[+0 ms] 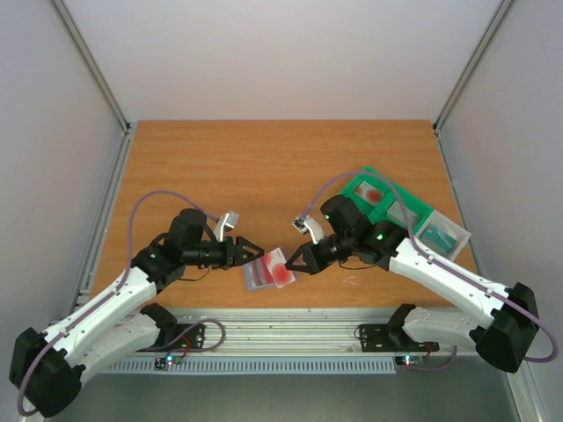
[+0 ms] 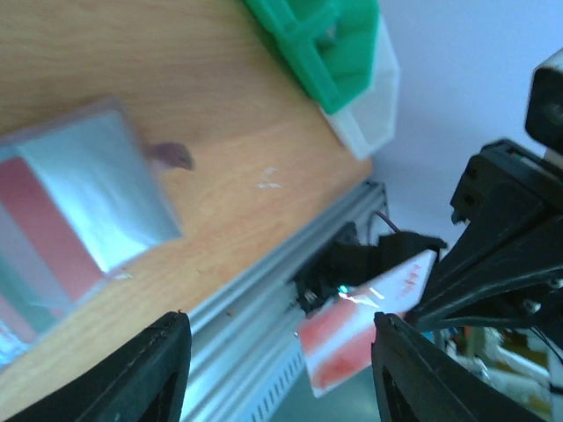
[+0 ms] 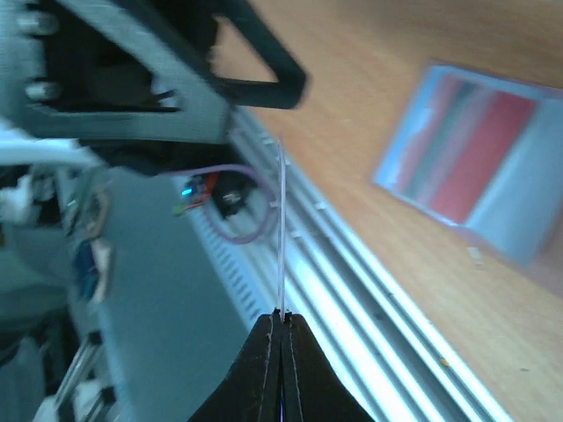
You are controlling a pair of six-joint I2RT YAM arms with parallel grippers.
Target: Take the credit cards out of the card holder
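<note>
Now my right gripper [image 3: 281, 330] pinches one card [image 3: 281, 220] by its thin edge, lifted near the holder [image 1: 257, 275], which lies flat on the table [image 1: 264, 167]. Left gripper [image 2: 280, 360] hangs wide, empty. Risk: the small edge grip slips and the card twists or drops.

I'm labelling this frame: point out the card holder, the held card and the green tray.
card holder [image 2: 97, 189]: left wrist view, its grey-blue panel.
held card [image 2: 356, 338]: left wrist view, its red-marked face.
green tray [image 1: 354, 186]: top view, left rim.
</note>
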